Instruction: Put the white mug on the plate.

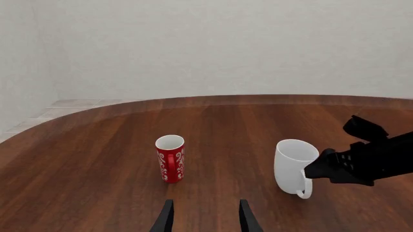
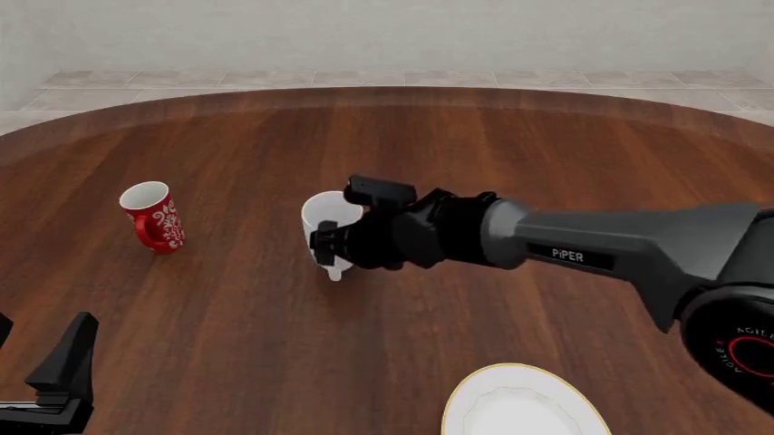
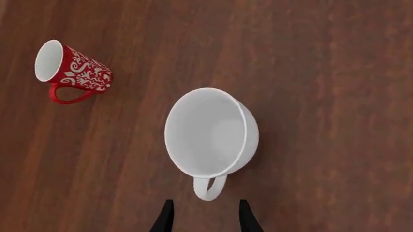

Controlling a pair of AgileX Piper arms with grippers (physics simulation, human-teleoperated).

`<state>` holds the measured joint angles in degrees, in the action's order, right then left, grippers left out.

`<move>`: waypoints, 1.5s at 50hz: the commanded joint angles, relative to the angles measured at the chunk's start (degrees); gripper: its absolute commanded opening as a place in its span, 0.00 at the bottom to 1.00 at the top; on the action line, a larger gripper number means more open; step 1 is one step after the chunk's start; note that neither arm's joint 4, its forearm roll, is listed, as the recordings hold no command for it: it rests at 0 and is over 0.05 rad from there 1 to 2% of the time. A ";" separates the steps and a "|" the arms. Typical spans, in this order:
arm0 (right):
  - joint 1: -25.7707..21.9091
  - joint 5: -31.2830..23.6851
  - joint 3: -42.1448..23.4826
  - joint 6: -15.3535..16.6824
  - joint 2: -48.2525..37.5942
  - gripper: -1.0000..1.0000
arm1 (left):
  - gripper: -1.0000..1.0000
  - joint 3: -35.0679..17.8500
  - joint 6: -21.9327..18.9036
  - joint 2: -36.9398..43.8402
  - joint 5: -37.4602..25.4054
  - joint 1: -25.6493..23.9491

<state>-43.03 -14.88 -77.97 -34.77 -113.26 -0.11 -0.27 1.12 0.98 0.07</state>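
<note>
A: Left wrist view, item one: left gripper (image 1: pixel 205 217) is sitting open over the wood, holding nothing. The right gripper (image 1: pixel 322 166) is reaching in beside the white mug (image 1: pixel 293 165), by its handle.

B: Also the red mug (image 1: pixel 170 158), standing upright, apart from it.

A: Front view: white mug is standing mid-table (image 2: pixel 242 136), upright; the plate (image 2: pixel 523 408) is lying near the front edge, well apart.

B: Right wrist view: fingers (image 3: pixel 245 217) are hanging open, straddling the handle's line, not touching it.
</note>
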 commanded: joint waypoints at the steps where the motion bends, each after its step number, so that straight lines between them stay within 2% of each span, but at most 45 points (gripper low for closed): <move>1: -0.02 0.19 -0.65 0.03 -1.26 1.00 | 1.00 0.00 0.01 0.00 0.00 0.00; 37: 0.11 0.05 -5.58 -0.18 -6.99 1.00 | 1.00 0.00 -0.02 0.00 0.00 -0.01; 61: 0.59 0.69 -5.28 -0.31 -8.10 1.00 | 1.00 0.00 0.00 -0.02 -0.01 0.00; 62: 0.60 0.74 -5.24 -0.29 -8.01 0.00 | 1.00 0.00 0.00 -0.02 -0.01 0.00; 75: 0.42 0.07 -4.89 0.26 -6.85 0.00 | 1.00 0.00 0.00 0.00 0.00 0.01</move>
<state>-42.95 -14.14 -83.45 -34.07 -120.40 -0.11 -0.27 1.11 0.97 0.07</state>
